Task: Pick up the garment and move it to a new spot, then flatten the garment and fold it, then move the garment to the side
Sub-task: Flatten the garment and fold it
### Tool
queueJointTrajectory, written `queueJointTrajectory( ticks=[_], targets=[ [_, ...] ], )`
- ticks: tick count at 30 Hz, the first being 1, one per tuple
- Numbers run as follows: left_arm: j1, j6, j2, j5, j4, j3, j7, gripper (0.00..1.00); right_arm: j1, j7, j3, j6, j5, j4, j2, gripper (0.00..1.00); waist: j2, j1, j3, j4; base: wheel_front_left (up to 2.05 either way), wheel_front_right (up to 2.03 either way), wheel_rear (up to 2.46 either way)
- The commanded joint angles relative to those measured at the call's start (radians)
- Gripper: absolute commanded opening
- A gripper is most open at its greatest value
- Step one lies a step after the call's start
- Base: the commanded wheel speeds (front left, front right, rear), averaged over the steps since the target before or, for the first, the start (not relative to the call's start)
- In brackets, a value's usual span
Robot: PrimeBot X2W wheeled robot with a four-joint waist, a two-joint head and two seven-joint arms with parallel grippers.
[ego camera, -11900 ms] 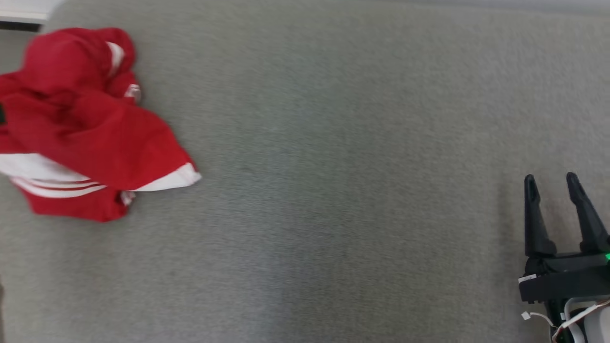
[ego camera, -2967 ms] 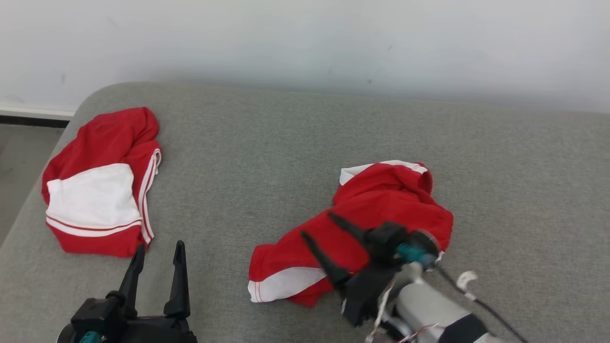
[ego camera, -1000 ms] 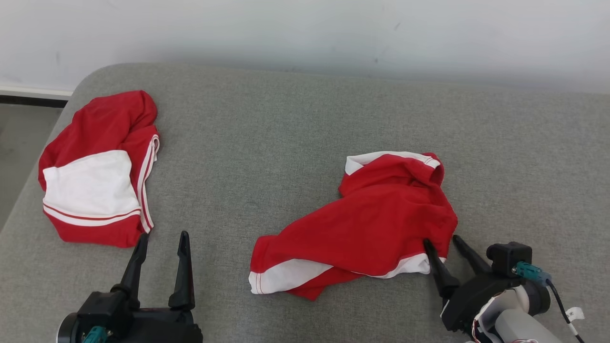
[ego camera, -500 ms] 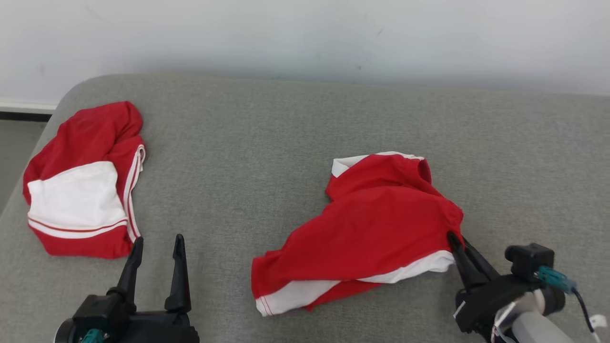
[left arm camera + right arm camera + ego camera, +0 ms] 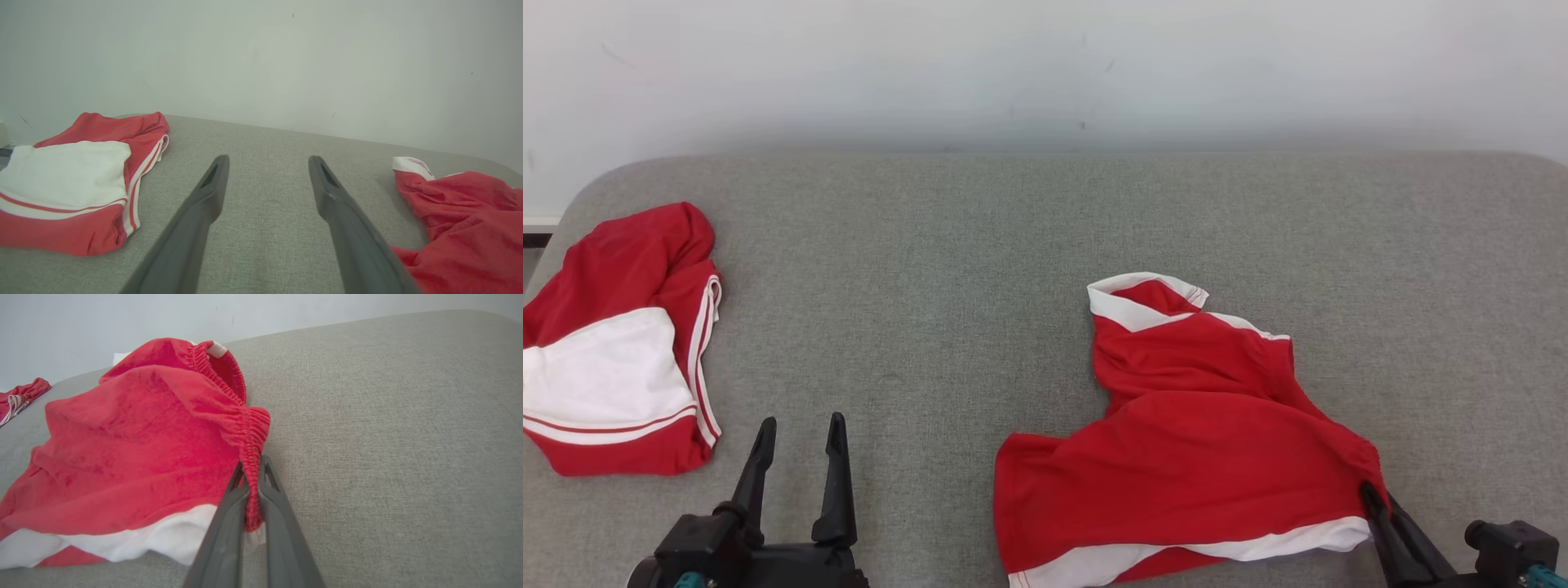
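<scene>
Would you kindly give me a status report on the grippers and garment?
Right gripper shut on garment, gathered edge. Left gripper open, idle. Second red garment lies apart, far left.

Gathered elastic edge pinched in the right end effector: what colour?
The elastic edge is red, like the garment body; clearest in the right wrist view.

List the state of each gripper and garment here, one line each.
Garment: crumpled on the grey cushion, gathered edge pinched.
Right gripper: shut on the garment's gathered edge.
Left gripper: open, fingers apart, holding nothing.
Second red garment: bunched at the cushion's left end, untouched.
</scene>
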Motion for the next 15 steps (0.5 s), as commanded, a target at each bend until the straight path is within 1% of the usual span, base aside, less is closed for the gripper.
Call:
queueJointTrajectory(
  ticks=[1,2,8,15],
  targets=[
    [-0.001,0.001,0.000,-0.006,0.003,-0.002,-0.001,1.00,0.011,0.001,-0.015,-0.002,-0.010,-0.004,0.003,0.31,0.0000,-0.0001,-0.005,-0.001,0.00,0.00,0.00],
    [0.000,0.000,0.001,-0.006,0.005,-0.002,-0.001,1.00,0.016,0.000,-0.020,-0.002,-0.014,-0.006,0.009,1.00,0.0000,-0.0001,-0.009,-0.001,0.00,0.00,0.00],
    [0.014,-0.004,0.000,-0.003,0.009,0.008,-0.001,1.00,0.004,-0.006,-0.042,-0.002,-0.048,-0.041,0.030,1.00,0.0000,-0.0001,-0.029,-0.007,0.00,0.00,0.00],
    [0.039,-0.002,0.000,0.008,-0.002,0.029,-0.001,1.00,-0.007,-0.010,-0.084,-0.002,-0.108,-0.127,0.069,1.00,0.0000,-0.0001,-0.056,-0.031,0.00,0.00,0.00]
  ],
)
